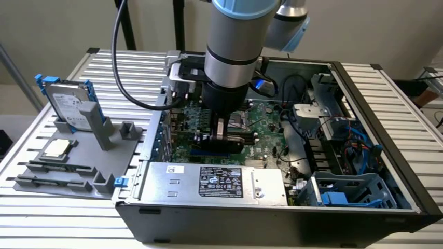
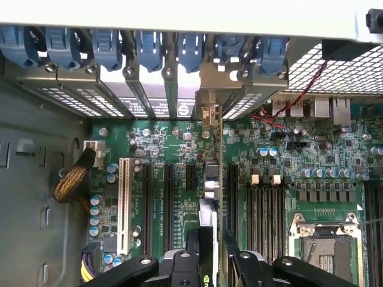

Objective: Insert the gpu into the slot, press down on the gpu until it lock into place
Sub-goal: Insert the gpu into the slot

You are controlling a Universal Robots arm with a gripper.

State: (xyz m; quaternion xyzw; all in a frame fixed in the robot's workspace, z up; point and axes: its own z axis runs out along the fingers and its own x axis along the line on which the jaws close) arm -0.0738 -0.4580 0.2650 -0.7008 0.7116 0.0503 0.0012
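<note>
- Gripper (image 1: 220, 137) is down inside the open PC case (image 1: 387, 155), over the motherboard (image 2: 179, 143).
- Fingers (image 2: 192, 244) are narrow and clamped on the gpu (image 1: 239, 141), one on each face. I see the card edge-on between them in the wrist view (image 2: 207, 212).
- The gpu stands upright. It runs from the fingers out to its metal bracket (image 2: 209, 95), which sits in line with a rear opening of the case.
- The blue slot (image 1: 207, 154) is directly below the fingers, with the card's lower edge right at it. I can't tell whether it is fully seated.
- Black slots (image 2: 169, 203) run parallel just beside the fingers on both sides. A white PCI slot (image 2: 124, 203) lies further out on one side.
- The CPU socket (image 2: 326, 239) is off the other side of the fingers, well apart from the card.
- Blue retention clips (image 2: 149, 48) line the rear wall beyond the fingertips, past the bracket.
- The silver power supply (image 1: 215, 181) sits near the fingers, just past the slot, not touching.
- The grey parts tray (image 1: 76, 155) with a hard drive (image 1: 66, 101) is outside the case, well apart from the fingers, on the exterior view's left.
</note>
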